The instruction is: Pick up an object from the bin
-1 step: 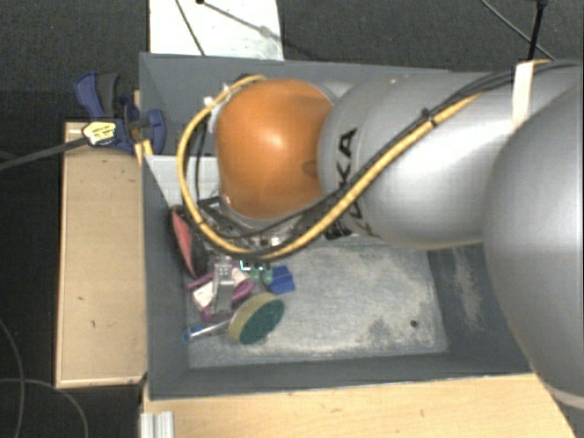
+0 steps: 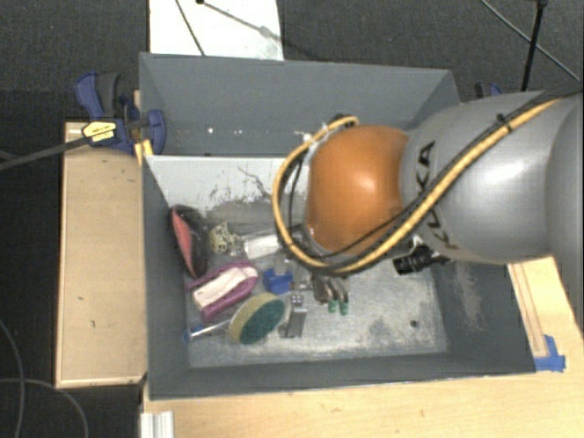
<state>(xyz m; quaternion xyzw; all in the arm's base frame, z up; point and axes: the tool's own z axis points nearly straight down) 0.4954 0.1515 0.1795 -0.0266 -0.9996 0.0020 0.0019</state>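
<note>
Grey metal bin (image 2: 365, 354), its floor scuffed and speckled, holds a small heap of loose things along its left side. The arm comes in from the right, its rounded orange cover (image 2: 351, 194) looped with yellow and black cables. It hangs over the middle of the bin.

Below that cover the hand (image 2: 321, 290) shows as dark metal parts low over the floor, at the right edge of the heap. Whether it is spread or pressed together cannot be told, and nothing can be seen pinched in it.

Nearest to it lie a small blue piece (image 2: 278, 281) just to its left and a grey metal piece (image 2: 294, 321) toward the bin's front edge. Two small green bits (image 2: 338, 307) sit right under it; whether they belong to the hand is unclear.

Further left lie a round green-and-tan pad (image 2: 258, 318), a pink and purple block (image 2: 224, 288), a pale whitish thing (image 2: 257, 243) and a red and black thing (image 2: 187, 237) against the left wall.
</note>
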